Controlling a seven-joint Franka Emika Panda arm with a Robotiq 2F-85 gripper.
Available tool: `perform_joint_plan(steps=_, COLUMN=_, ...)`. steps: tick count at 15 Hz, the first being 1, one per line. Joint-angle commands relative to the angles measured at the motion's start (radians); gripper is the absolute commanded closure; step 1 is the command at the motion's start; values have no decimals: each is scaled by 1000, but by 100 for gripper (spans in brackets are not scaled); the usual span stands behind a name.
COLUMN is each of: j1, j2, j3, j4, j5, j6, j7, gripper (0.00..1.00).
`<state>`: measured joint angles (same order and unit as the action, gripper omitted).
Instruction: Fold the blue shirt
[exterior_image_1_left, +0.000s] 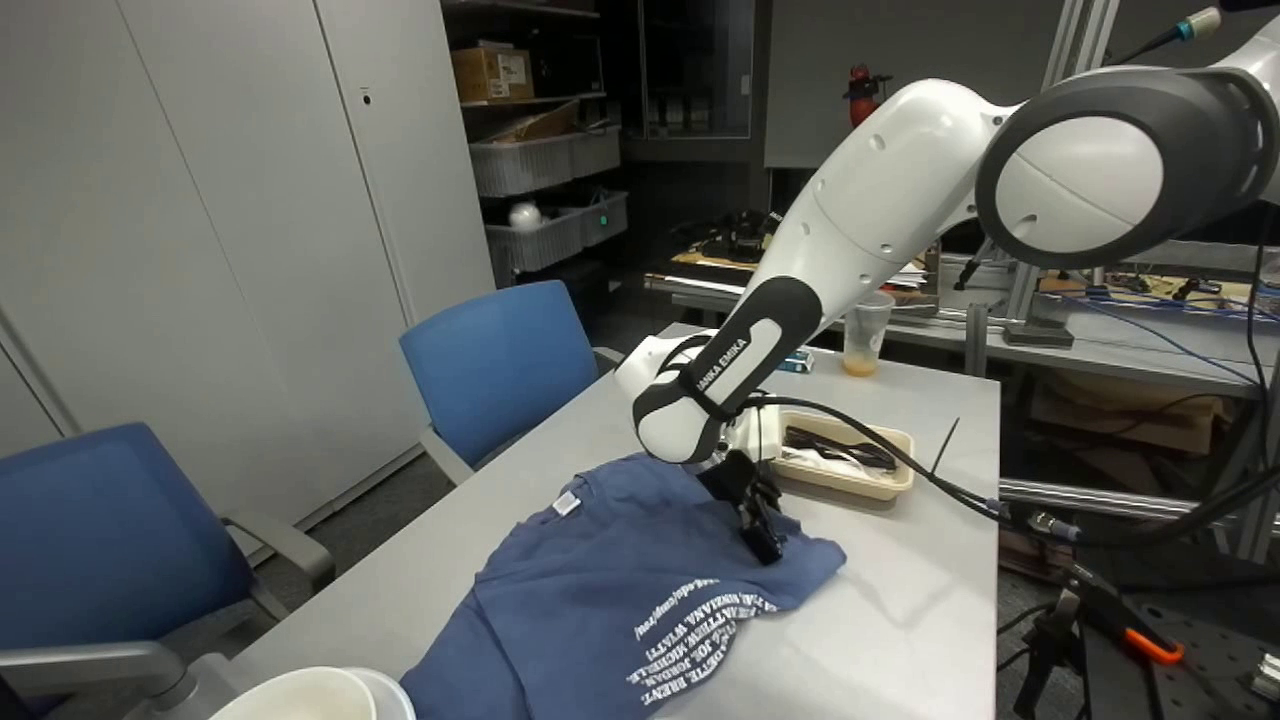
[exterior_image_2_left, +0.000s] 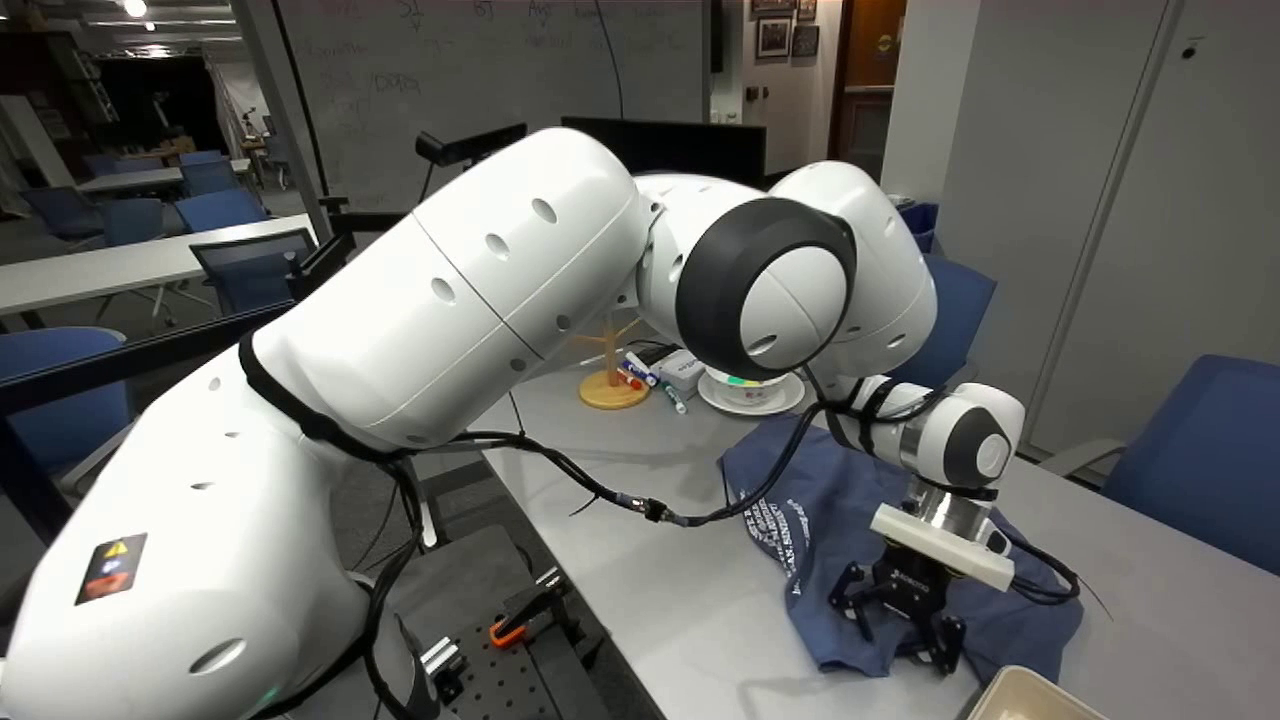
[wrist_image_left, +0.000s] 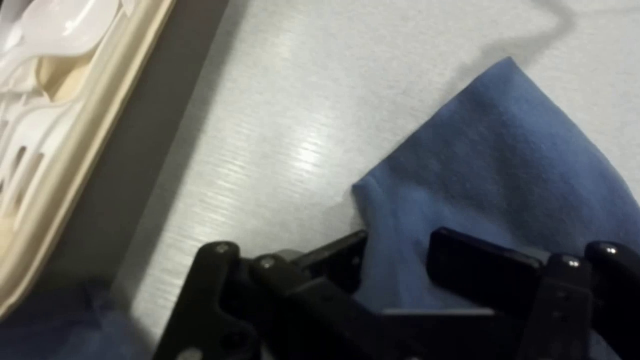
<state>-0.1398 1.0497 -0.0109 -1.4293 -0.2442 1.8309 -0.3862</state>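
Since my black gripper (wrist_image_left: 397, 252) has jaws apart over the navy-blue cloth T-shirt (wrist_image_left: 505, 150), I should pinch its edge facing the beige rectangular plastic tray (exterior_image_1_left: 845, 484) before lifting.

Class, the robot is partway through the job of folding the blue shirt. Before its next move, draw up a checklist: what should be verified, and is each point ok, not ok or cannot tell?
1. Part of the blue shirt between the fingers: ok; the wrist view shows its fabric in the gap.
2. Fingers closed on the fabric: not ok; they stand apart.
3. Shirt lying smooth: not ok; creases run across it.
4. Fingers clear of the tray: ok; the wrist view shows bare table between them.
5. Shirt clear of the tray: cannot tell; the wrist view's lower-left corner is too dark.
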Motion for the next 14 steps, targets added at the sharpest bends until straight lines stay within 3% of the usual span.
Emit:
perform_joint_plan(steps=1, j1=21, j2=13, j3=-24, j4=9, j5=-19, j6=22, j7=32, gripper=31)
perform_joint_plan(steps=5, j1=19, j2=7, j3=-36, j4=20, j5=-27, j6=28, j7=49, gripper=0)
perform_joint_plan(steps=7, j1=22, j2=5, j3=-45, j4=28, j5=-41, j6=41, j7=62, gripper=9)
perform_joint_plan(steps=8, j1=24, j2=3, j3=-47, j4=31, j5=-44, j6=51, j7=69, gripper=20)
perform_joint_plan(steps=12, j1=32, j2=-19, j3=-61, j4=10, j5=-57, j6=128, j7=125, gripper=42)
perform_joint_plan(steps=14, j1=34, j2=-32, j3=-67, j4=-7, j5=-57, j6=162, j7=149, gripper=42)
